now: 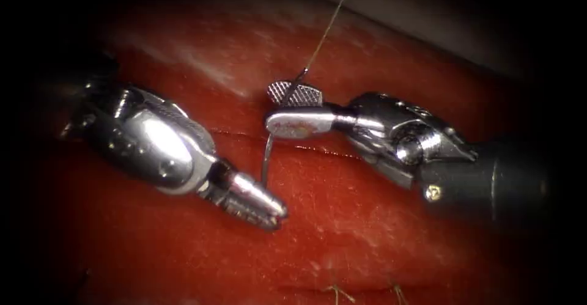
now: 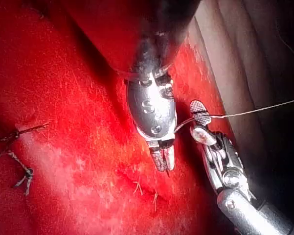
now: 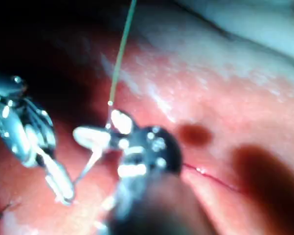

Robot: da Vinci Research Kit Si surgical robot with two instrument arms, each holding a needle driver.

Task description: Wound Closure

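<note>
In the endoscope view, the right tool comes in from the right with its jaws open around the curved needle near its thread end. The needle runs down from the jaws across the cut, and its tip end is held in the closed jaws of the left tool. The thread rises from the needle's tail and runs up past the tissue.

In the left wrist view, the left tool hangs closed over the tissue, with the right tool beside it, jaws open around the needle; the thread trails away sideways.

In the right wrist view, the right tool's jaws are open around the needle, the thread climbs from it, and the left tool sits close by. The cut shows as a thin dark line.
</note>
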